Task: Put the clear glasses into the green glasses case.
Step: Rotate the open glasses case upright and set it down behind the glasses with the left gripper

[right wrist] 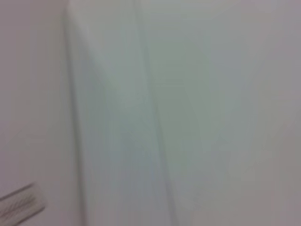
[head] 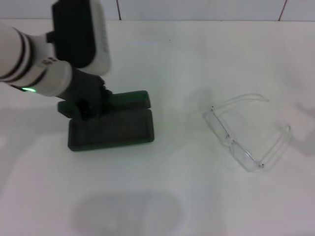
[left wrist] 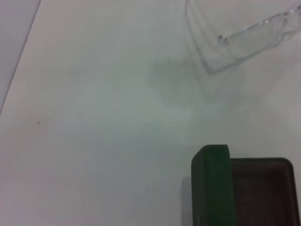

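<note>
Plainly, left gripper (head: 87,107) sits on the open green glasses case (head: 112,130), jaws' state unclear; no lettering readable.

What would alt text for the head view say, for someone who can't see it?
The robot's left gripper sits at the rear lid of an open green glasses case on a white table. Clear glasses lie apart to the right, temple arms unfolded. The right arm is out of view.
</note>
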Tool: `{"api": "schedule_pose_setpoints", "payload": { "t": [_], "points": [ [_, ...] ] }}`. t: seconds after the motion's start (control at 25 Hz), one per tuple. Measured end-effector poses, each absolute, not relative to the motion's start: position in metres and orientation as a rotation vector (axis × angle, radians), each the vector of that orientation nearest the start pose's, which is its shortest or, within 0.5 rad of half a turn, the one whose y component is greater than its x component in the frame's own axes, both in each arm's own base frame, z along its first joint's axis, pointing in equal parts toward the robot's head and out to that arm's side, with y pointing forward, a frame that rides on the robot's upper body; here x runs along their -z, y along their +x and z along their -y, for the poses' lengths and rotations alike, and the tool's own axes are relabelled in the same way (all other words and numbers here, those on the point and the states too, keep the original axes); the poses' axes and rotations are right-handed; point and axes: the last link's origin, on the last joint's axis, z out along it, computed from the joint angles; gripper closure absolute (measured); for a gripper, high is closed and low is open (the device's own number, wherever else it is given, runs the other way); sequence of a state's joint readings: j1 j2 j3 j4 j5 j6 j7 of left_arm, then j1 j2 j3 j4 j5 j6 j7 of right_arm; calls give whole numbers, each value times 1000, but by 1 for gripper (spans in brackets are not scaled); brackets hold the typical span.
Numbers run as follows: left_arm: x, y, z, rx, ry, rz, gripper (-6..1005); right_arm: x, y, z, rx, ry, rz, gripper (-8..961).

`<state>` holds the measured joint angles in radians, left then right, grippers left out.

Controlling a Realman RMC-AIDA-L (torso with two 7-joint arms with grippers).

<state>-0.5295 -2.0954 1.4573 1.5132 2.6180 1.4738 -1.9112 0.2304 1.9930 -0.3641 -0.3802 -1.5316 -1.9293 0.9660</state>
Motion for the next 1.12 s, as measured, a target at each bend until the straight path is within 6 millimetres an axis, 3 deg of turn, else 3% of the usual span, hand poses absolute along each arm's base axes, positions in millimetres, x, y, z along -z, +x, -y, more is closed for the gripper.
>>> {"api": "schedule_pose_setpoints", "payload": {
  "t": [0.16, 0.32, 0.56, 0.68, 0.8, 1.12],
  "points": [
    [11, -152, -350, -599, -2732, -186, 790, -105, 340, -206, -1270, -1886, -350, 81],
    [23, -142, -348, -598, -2734, -224, 790, -109, 345, -198, -1256, -1873, -357, 81],
    [46, -122, -351, -574, -2723, -280, 790, -102, 348, -196, -1231, -1928, -401, 80],
    [54, -115, -353, -579, -2726, -294, 790, -92, 347, -203, -1199, -2036, -448, 80],
    [61, -112, -356, -601, -2736, -292, 791, -83, 346, -210, -1172, -2119, -489, 80],
    [72, -110, -362, -580, -2720, -266, 791, -82, 343, -212, -1181, -2132, -474, 81]
  ]
}}
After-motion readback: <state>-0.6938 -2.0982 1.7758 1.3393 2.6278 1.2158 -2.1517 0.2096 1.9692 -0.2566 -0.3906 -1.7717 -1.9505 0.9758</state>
